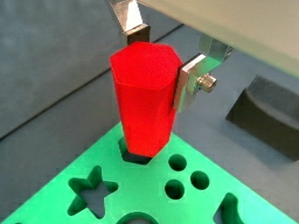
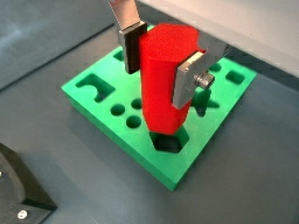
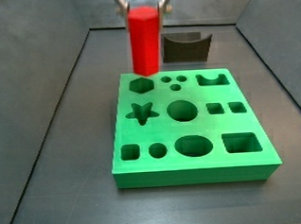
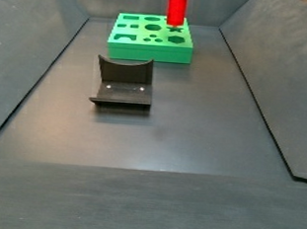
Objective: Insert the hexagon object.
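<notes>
The hexagon object [image 3: 144, 38] is a tall glossy red peg, held upright. It shows close up in both wrist views [image 1: 146, 96] [image 2: 163, 83] and in a side view [image 4: 179, 7]. My gripper [image 1: 163, 59] is shut on its upper part, one silver finger on each side [image 2: 162, 63], and comes from above [image 3: 145, 2]. The peg's lower end is in the air above the hexagonal hole [image 3: 141, 84] in a corner of the green board [image 3: 192, 129]. The hole's dark rim shows under the peg [image 2: 170, 144].
The green board [image 4: 147, 52] has several other cut-outs: a star [image 3: 140, 112], circles and squares. A dark grey curved block [image 4: 123, 82] stands on the dark floor apart from the board [image 3: 185, 46]. Sloped dark walls enclose the floor.
</notes>
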Tool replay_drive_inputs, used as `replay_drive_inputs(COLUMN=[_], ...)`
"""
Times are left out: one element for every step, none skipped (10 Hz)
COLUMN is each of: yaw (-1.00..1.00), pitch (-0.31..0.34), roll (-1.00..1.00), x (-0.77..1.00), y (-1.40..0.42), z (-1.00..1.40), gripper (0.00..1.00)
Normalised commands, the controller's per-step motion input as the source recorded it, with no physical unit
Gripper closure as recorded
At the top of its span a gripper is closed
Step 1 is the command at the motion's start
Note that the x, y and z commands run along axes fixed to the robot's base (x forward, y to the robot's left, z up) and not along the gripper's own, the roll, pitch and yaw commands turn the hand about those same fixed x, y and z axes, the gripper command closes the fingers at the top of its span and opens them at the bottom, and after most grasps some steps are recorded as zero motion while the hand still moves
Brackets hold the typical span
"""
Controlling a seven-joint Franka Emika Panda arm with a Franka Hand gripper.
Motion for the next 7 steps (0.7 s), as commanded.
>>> replay_drive_inputs(yaw=[-0.13,-0.12,-0.15,-0.11,-0.06,-0.05,-0.04], pitch=[-0.043,-0.05,-0.017,-0.007,-0.017,-0.017,-0.027], roll=[0.0,-0.05,-0.04,-0.05,-0.07,-0.03,0.0], x=[0.0,0.0,0.0,0.0,-0.01,-0.15,-0.25], y=[0.07,0.0,0.0,0.0,0.0,0.0,0.0], z=[-0.5,-0.46,-0.41,-0.34,-0.25,-0.23,-0.16], gripper=[1.0,1.0,1.0,1.0,1.0,1.0,1.0])
